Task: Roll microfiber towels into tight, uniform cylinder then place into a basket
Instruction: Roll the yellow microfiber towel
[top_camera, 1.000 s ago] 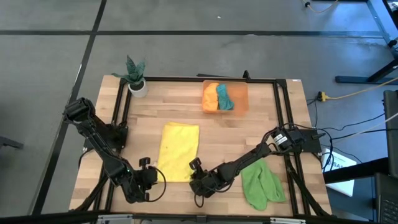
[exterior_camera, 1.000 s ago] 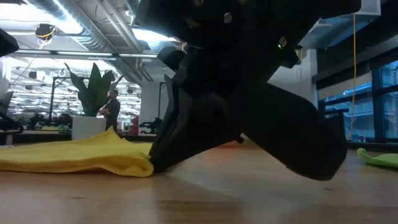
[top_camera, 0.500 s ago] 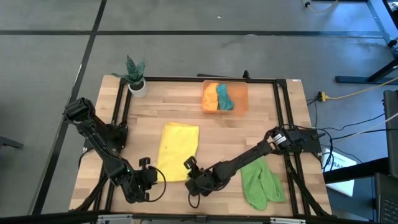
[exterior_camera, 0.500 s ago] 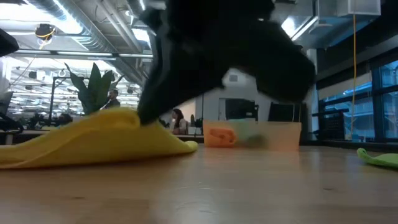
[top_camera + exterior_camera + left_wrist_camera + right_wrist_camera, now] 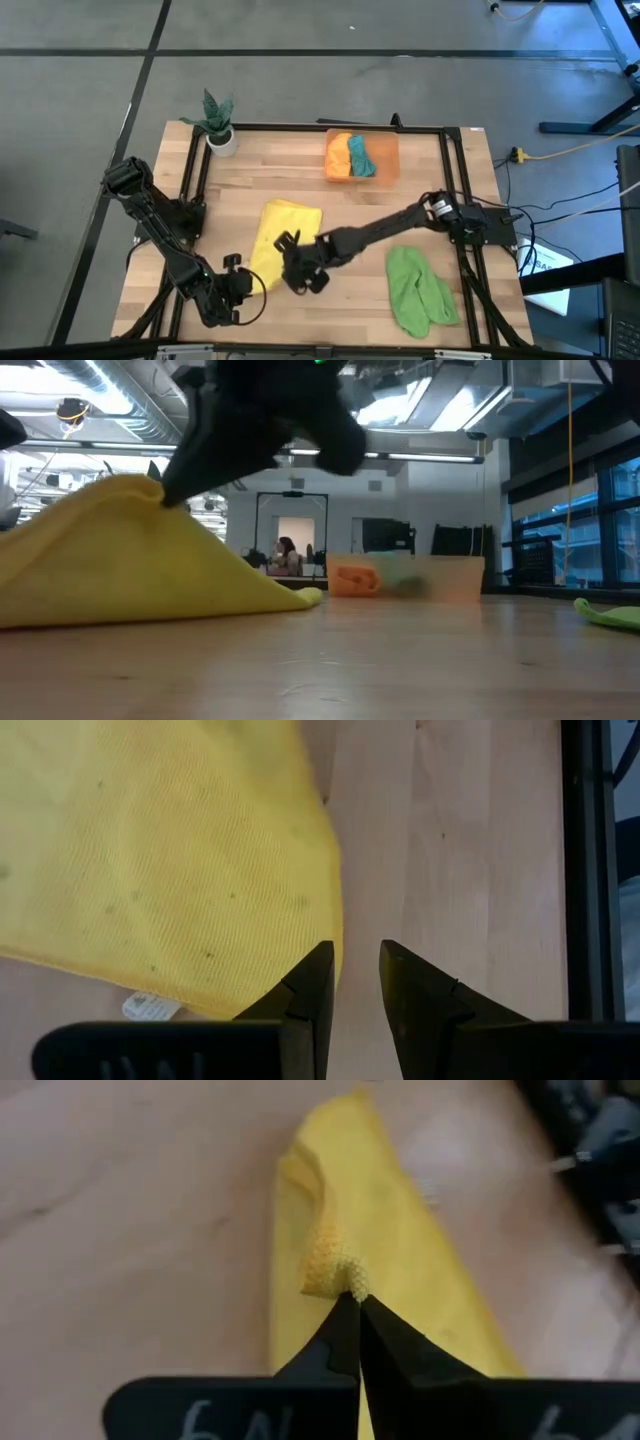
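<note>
Yellow towel [image 5: 283,232] is seen left of centre in the high view, on the wood-plank table [image 5: 420,195]; its near corner is pinched by the right gripper [image 5: 291,262], fingers clamped tight on a small bunch of cloth, as shown in the right wrist view [image 5: 338,1272]. In the low view the towel [image 5: 130,565] is tented up to a peak at the left of the frame, with the gripper's dark body above it. Left gripper [image 5: 237,280] is parked at lower left of the high view, just beside the towel's near left edge; in its wrist view the jaws are parted by a narrow gap with bare wood between them, nothing held, and the towel edge [image 5: 170,860] is seen just beside one finger [image 5: 308,988]. Light green towel [image 5: 420,292] lies crumpled at lower right of the high view, well apart from the yellow one; only a sliver [image 5: 608,612] is seen at the right edge of the low view. Basket [image 5: 386,160] is placed at top centre of the table, with the orange towel [image 5: 340,157] and teal towel [image 5: 360,155] inside, side by side. White pot with a green plant [image 5: 218,122] is set at the table's upper-left corner. Table is framed by black rails; grey floor with dark lines surrounds it, cables at right. Behind the table in the low view, an open office is seen: ceiling lights, ducts, windows at right, a person [image 5: 285,556] seated far back.
</note>
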Controlling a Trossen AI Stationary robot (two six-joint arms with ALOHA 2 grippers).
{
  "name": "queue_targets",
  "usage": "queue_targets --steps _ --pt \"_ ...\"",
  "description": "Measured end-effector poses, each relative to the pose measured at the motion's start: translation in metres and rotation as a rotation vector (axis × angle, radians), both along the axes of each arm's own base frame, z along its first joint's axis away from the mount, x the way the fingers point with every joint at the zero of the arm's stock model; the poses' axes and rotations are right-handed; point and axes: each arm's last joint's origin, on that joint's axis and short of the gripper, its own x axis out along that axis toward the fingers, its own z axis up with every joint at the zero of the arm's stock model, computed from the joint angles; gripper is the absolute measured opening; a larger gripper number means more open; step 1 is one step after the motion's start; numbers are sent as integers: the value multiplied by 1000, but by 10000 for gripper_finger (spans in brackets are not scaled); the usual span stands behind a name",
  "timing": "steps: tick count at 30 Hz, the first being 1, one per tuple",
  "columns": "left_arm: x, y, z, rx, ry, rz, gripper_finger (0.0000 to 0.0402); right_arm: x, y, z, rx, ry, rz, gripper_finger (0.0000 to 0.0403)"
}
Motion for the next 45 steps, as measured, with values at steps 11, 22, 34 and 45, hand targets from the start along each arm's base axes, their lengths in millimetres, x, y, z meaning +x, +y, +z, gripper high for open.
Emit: queue_targets --steps 11,22,34,45 --pt "0 0 0 -2 -2 0 76 28 -33 -5 147 -154 99 1" --pt "-4 -3 0 -36 24 19 76 31 -33 -9 172 -166 190 0" --pt "-18 -6 -8 29 -24 58 76 31 -31 -4 175 -158 190 0" --pt "-39 -6 15 191 -70 141 76 22 -14 -10 192 -68 192 0"
